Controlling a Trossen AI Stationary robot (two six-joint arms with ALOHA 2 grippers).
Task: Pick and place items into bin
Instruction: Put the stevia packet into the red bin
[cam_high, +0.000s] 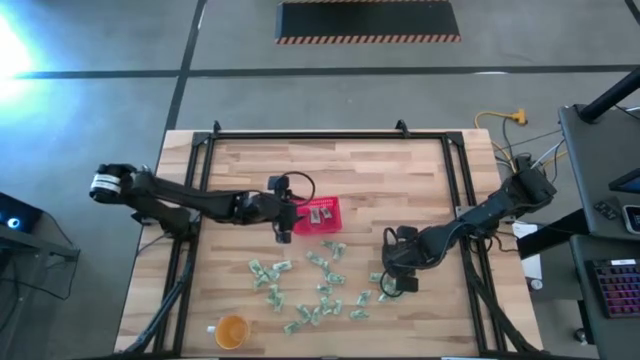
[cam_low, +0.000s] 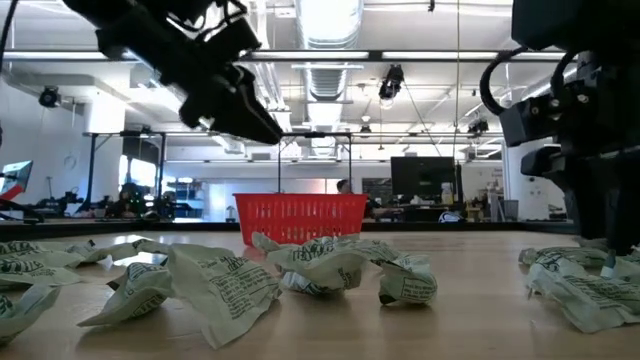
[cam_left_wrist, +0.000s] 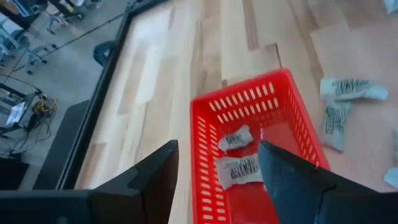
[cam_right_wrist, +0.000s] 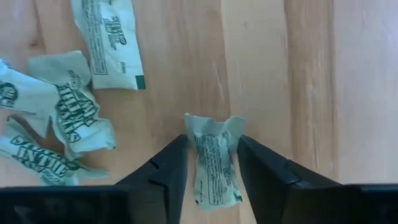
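Observation:
The red meshed basket (cam_high: 335, 203) stands near the table's middle, and two pale green and white packets (cam_left_wrist: 236, 138) lie inside it. Many more packets (cam_high: 315, 290) are scattered on the wood nearer the near edge. My left gripper (cam_high: 285, 228) hovers open and empty above the basket's left rim (cam_left_wrist: 198, 143). My right gripper (cam_high: 395, 282) is down at the table at the right end of the scatter, its fingers around a single packet (cam_right_wrist: 214, 162). My right gripper (cam_right_wrist: 212, 137) is closing on a single crinkled packet with its two fingers, which come from above and point down. The fingers (cam_right_wrist: 177, 158) lie along the packet's long sides at its middle (cam_right_wrist: 217, 174). The packet lies flat on the wood, and its frilled end (cam_right_wrist: 214, 123) sticks out past the fingertips.
A round orange cup (cam_high: 231, 330) stands near the table's near left corner. Black frame rails (cam_high: 330, 137) run along the table's far, left and right edges. Bare wood lies between the basket and the far rail. Other packets (cam_right_wrist: 81, 118) lie close beside the right gripper.

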